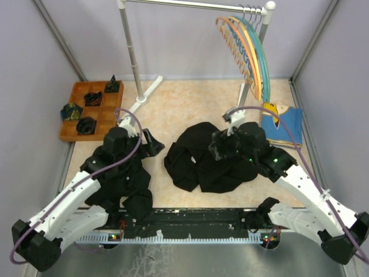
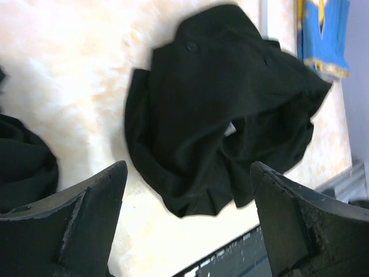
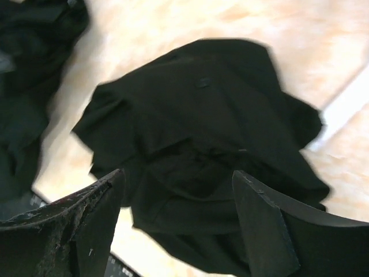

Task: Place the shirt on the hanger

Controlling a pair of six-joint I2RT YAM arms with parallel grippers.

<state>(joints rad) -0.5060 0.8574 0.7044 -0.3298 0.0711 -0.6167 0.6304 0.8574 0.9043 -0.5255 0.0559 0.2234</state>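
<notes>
Left gripper and right gripper gape wide by the limp-looking, crumpled black shirt; I'd pinch a raised fold.

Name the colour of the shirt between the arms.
The shirt is plain black, clearest in right wrist view.

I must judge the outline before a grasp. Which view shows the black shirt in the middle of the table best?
The left wrist view: the shirt lies there whole and uncovered. In the top view, the right arm covers its right part. The right wrist view is close but loses its lower edge.
</notes>
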